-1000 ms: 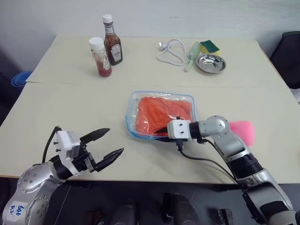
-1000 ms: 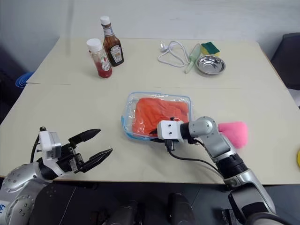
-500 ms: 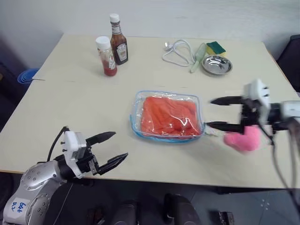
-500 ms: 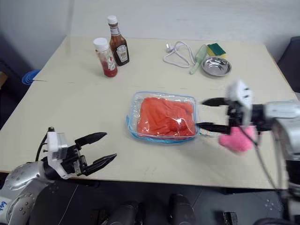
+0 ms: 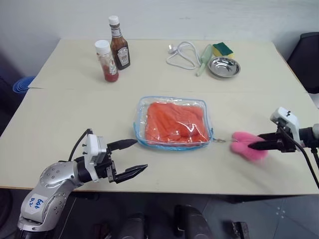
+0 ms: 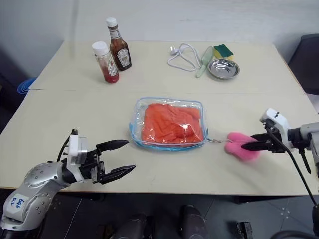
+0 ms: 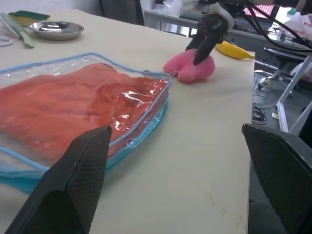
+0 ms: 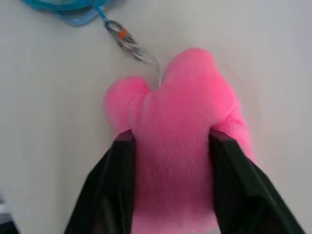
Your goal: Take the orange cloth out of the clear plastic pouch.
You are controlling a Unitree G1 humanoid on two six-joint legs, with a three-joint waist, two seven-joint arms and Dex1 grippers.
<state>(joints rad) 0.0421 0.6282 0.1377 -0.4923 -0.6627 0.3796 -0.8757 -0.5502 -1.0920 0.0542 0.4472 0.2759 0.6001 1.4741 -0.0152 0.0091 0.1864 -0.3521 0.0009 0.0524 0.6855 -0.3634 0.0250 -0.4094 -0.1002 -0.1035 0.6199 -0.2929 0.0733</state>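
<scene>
Table (image 5: 65, 114): clear plastic pouch (image 5: 172, 122) holds orange cloth (image 5: 175, 122); left gripper (image 5: 133, 157) wide, nearby; right gripper (image 8: 168, 141) pinching pom-pom (image 5: 245, 145)

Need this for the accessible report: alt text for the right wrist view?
The right gripper pinches a pink fluffy pom-pom between its two black fingers on a pale table. A short metal chain links the pom-pom to the blue-trimmed corner of the clear plastic pouch.

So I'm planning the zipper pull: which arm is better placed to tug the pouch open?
Right. Its pincer is shut on the pink pom-pom chained to the clear plastic pouch; the left pincer hangs open short of it.
</scene>
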